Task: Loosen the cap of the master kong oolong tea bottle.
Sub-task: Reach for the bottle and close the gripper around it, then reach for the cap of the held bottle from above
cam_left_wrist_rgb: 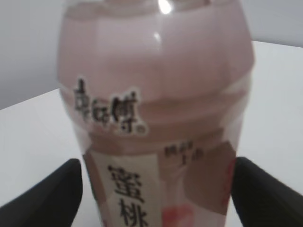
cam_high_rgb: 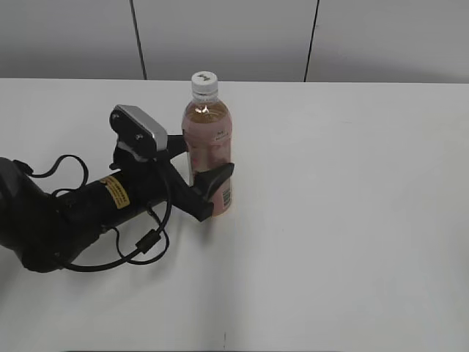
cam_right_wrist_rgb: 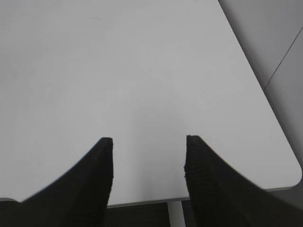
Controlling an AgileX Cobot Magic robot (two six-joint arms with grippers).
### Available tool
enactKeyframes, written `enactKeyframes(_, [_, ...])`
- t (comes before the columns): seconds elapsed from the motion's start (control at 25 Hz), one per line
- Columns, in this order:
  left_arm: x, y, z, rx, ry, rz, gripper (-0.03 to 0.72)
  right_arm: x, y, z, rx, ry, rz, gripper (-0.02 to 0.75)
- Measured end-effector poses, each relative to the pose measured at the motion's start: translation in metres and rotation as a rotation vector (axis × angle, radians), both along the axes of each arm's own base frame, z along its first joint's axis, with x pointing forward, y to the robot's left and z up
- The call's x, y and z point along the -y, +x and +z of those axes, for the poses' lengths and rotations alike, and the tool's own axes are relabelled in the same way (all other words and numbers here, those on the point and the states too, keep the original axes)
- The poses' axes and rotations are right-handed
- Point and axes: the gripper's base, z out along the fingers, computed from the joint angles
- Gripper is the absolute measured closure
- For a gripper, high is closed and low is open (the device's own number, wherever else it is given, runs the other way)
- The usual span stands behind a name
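The master kong oolong tea bottle (cam_high_rgb: 209, 136) stands upright on the white table (cam_high_rgb: 352, 191), amber tea showing above its pink label. Its white cap (cam_high_rgb: 204, 82) is on top, with nothing touching it. My left gripper (cam_high_rgb: 206, 163) comes in from the left, and its two black fingers press the bottle's label on both sides at mid-height. In the left wrist view the bottle (cam_left_wrist_rgb: 156, 94) fills the frame between the fingers (cam_left_wrist_rgb: 158, 189), and the cap is out of that view. My right gripper (cam_right_wrist_rgb: 149, 142) is open and empty above the bare table; it does not show in the exterior view.
The left arm and its looped black cable (cam_high_rgb: 139, 246) lie across the table's left side. The right wrist view shows the table's front edge and rounded corner (cam_right_wrist_rgb: 293, 175) close by, with the floor beyond. A grey panelled wall (cam_high_rgb: 234, 37) runs behind the table.
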Motion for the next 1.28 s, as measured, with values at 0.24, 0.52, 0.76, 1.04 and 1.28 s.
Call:
enactKeyframes(0.24, [-0.001,0.003,0.001,-0.002,-0.012,0.024,0.312,0.000,0.000,0.000,0.000,0.000,0.000,0.362])
enactKeyframes(0.52, [0.002,0.000,0.001,0.002,-0.006,-0.013,0.317,0.000,0.000,0.000,0.000,0.000,0.000,0.362])
enactKeyframes(0.76, [0.004,-0.002,0.010,0.007,0.029,-0.051,0.317,-0.007,0.012,0.017,-0.049,0.056,0.070,0.362])
enactKeyframes(1.04, [0.005,-0.007,0.039,0.039,0.141,-0.119,0.317,-0.026,0.092,0.055,-0.308,0.203,0.278,0.362])
enactKeyframes(1.28, [0.002,-0.009,0.044,0.022,0.242,-0.127,0.317,-0.042,0.168,0.077,-0.479,0.414,0.392,0.362])
